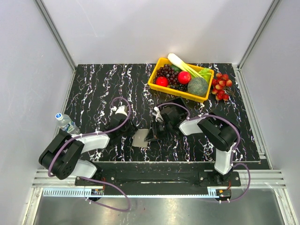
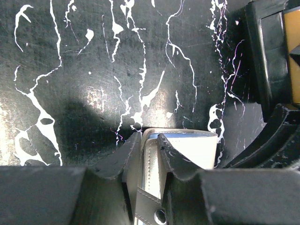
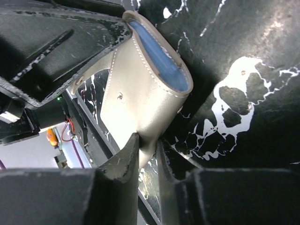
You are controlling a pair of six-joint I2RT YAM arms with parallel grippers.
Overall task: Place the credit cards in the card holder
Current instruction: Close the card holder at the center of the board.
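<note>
The card holder (image 1: 140,138) is a grey-beige stitched case with a blue lining, and it is lifted between my two grippers near the table's front. In the left wrist view one wall of the card holder (image 2: 197,147) stands between the narrowly parted jaws of my left gripper (image 2: 147,140); I cannot tell whether they press on it. My right gripper (image 3: 147,143) is pinched on the bottom corner of the card holder (image 3: 140,89). An orange-yellow credit card (image 2: 291,51) lies in a black tray (image 2: 265,51) at that view's right edge.
A yellow basket (image 1: 157,84) of fruit and vegetables stands at the back, with a bunch of red fruit (image 1: 221,86) beside it. A water bottle (image 1: 67,123) stands at the left, next to the left arm. The right arm hides part of the black tray in the top view.
</note>
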